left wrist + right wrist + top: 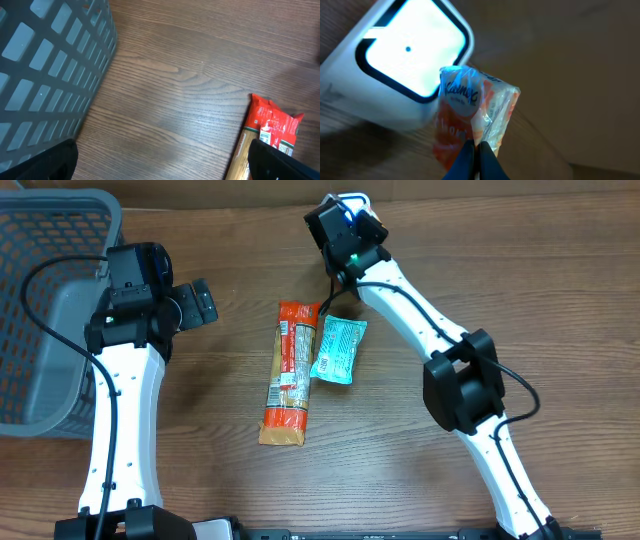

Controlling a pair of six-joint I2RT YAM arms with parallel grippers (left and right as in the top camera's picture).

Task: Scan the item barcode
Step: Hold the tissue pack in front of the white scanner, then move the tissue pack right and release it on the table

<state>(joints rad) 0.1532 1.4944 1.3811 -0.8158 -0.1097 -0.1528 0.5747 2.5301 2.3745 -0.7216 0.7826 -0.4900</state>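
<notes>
Right gripper (476, 150) pinched tight on one end of tissue packet (470, 110) — facing the lit scanner (415, 50). Light, soft, slippery film; best held by the seam. Left gripper (160, 162) wide, empty.

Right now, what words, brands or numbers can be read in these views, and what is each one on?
"Kleenex": on the clear pack, right wrist view.
Orange packet: print too small to read.
Teal packet: print blurred, unreadable.
</notes>
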